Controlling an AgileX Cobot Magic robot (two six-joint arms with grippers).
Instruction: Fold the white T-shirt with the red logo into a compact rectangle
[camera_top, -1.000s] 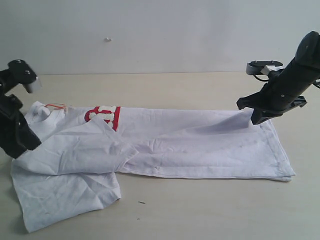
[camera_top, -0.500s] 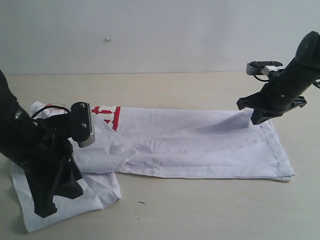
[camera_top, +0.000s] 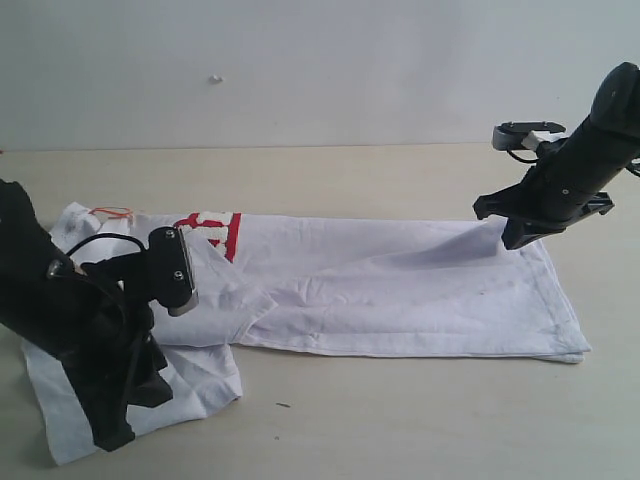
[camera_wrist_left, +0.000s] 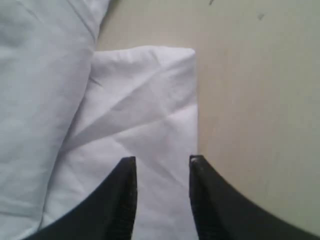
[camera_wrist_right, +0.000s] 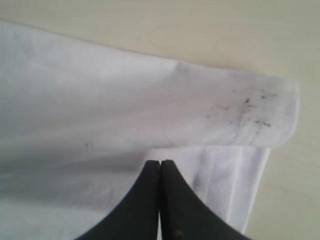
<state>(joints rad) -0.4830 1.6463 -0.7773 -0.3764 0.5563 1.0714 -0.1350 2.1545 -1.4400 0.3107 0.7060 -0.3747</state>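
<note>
white t-shirt (camera_top: 400, 285) lies lengthwise across the table (camera_top: 350, 170), its red logo (camera_top: 212, 228) partly covered by a fold near the left edge. left gripper (camera_wrist_left: 162, 162) hangs over the cloth by the front left corner, jaws partly apart, holding nothing. right gripper (camera_wrist_right: 160, 164), jaws pressed together, seems to pinch the shirt where it rises toward the right edge.

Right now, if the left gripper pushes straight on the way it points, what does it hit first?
Most likely the white T-shirt: its folded flap lies right ahead of the left gripper, whose fingers stand open, bare table beside it. Depth is unclear.
</note>
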